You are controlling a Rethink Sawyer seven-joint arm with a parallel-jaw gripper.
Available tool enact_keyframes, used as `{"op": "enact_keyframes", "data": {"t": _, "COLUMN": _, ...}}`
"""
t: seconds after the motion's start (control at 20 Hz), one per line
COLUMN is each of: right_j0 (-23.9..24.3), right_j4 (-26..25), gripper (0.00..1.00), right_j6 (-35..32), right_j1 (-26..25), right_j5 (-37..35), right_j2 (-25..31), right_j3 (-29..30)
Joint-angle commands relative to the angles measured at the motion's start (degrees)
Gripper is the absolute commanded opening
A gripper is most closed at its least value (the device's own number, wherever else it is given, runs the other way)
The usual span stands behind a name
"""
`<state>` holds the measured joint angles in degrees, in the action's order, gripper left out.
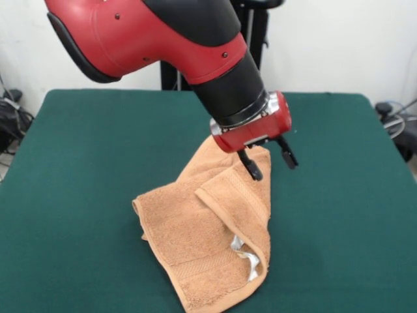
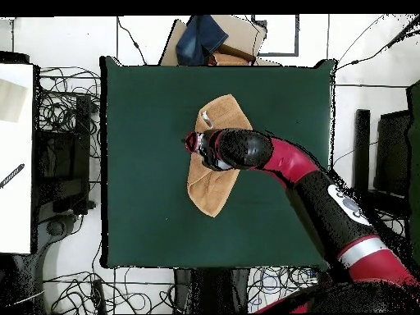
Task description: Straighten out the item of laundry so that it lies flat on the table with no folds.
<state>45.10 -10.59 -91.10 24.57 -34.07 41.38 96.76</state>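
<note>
The orange-tan towel [image 1: 202,235] lies crumpled on the green table [image 1: 98,150], with one long edge folded over and its white label [image 1: 247,259] showing near the front. My gripper [image 1: 270,163] hangs well above the towel's right edge, jaws apart and empty, with one black finger [image 1: 251,167] over the cloth and the other beyond its edge. In the overhead view the arm crosses the towel [image 2: 213,187] and hides its middle. There the gripper [image 2: 191,143] sits at the towel's left edge, and the label [image 2: 205,120] shows on the upper part.
A cardboard box with a blue cloth [image 2: 215,38] stands beyond the table's far edge. Cables lie on the floor [image 2: 61,107] at the left, next to a white desk [image 2: 16,156]. Dark equipment [image 2: 385,156] stands at the right.
</note>
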Motion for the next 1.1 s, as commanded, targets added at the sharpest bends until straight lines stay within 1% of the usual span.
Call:
{"op": "enact_keyframes", "data": {"t": 0.05, "right_j0": -0.17, "right_j4": -0.26, "gripper": 1.00, "right_j6": 5.68, "right_j1": -0.72, "right_j5": -7.34, "right_j2": 2.69, "right_j3": -3.93}}
{"op": "enact_keyframes", "data": {"t": 0.4, "right_j0": 0.10, "right_j4": -2.12, "gripper": 1.00, "right_j6": 7.30, "right_j1": -2.54, "right_j5": -7.68, "right_j2": 2.61, "right_j3": -5.08}}
{"op": "enact_keyframes", "data": {"t": 0.5, "right_j0": -0.81, "right_j4": -3.20, "gripper": 1.00, "right_j6": 7.75, "right_j1": -1.74, "right_j5": -8.69, "right_j2": 1.93, "right_j3": -5.62}}
{"op": "enact_keyframes", "data": {"t": 0.6, "right_j0": -0.81, "right_j4": -3.46, "gripper": 1.00, "right_j6": 7.37, "right_j1": -1.37, "right_j5": -8.16, "right_j2": 2.01, "right_j3": -5.00}}
{"op": "enact_keyframes", "data": {"t": 0.8, "right_j0": -1.28, "right_j4": -4.02, "gripper": 1.00, "right_j6": 8.00, "right_j1": -2.26, "right_j5": -8.85, "right_j2": 1.44, "right_j3": -6.11}}
{"op": "enact_keyframes", "data": {"t": 0.85, "right_j0": -1.57, "right_j4": -3.88, "gripper": 1.00, "right_j6": 7.07, "right_j1": -0.97, "right_j5": -8.28, "right_j2": 1.89, "right_j3": -4.62}}
{"op": "enact_keyframes", "data": {"t": 1.1, "right_j0": -2.21, "right_j4": -4.85, "gripper": 1.00, "right_j6": 8.00, "right_j1": -2.20, "right_j5": -8.15, "right_j2": 1.30, "right_j3": -5.57}}
